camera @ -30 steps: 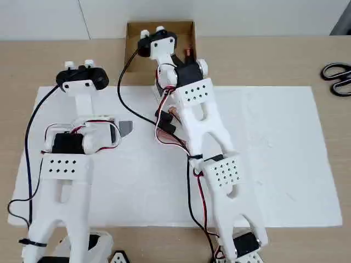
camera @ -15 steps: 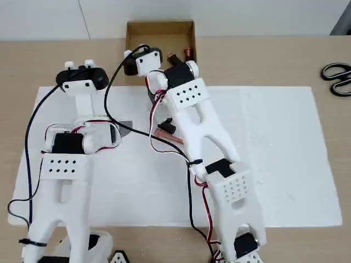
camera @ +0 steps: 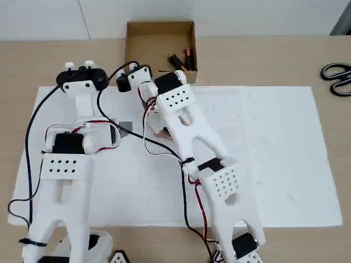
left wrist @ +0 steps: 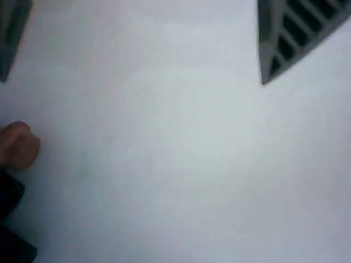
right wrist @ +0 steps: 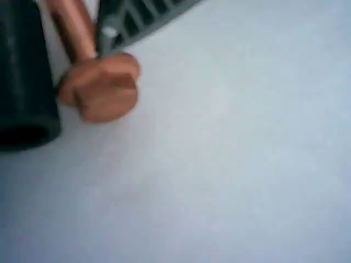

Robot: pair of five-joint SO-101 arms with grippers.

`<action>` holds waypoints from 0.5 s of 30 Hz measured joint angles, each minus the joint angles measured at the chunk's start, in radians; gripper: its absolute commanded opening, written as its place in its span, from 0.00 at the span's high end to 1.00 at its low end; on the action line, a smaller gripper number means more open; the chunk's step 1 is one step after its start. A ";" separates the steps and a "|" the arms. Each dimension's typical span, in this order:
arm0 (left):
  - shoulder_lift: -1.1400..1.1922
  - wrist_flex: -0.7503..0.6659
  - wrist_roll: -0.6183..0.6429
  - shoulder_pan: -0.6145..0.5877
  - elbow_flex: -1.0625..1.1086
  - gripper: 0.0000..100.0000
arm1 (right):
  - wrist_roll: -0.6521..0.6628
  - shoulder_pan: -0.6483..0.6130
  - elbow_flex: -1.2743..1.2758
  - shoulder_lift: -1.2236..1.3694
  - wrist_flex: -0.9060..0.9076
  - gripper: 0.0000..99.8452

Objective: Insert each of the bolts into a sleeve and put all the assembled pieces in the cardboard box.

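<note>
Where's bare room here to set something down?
Free: the right half of the white sheet, between the right arm and the scissors; the left floor of the cardboard box. Crowded: between it and the left arm, where a bolt and sleeve lie.

Copper bolt (right wrist: 101, 87) beside black sleeve (right wrist: 24, 82)
</note>
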 measured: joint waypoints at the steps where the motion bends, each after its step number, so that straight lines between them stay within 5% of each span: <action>1: 0.000 0.000 0.000 0.000 0.000 0.72 | 0.000 -0.002 0.002 0.000 0.000 0.82; 15: 0.000 0.000 0.000 0.000 0.000 0.72 | 0.000 -0.006 -0.008 0.080 0.000 0.82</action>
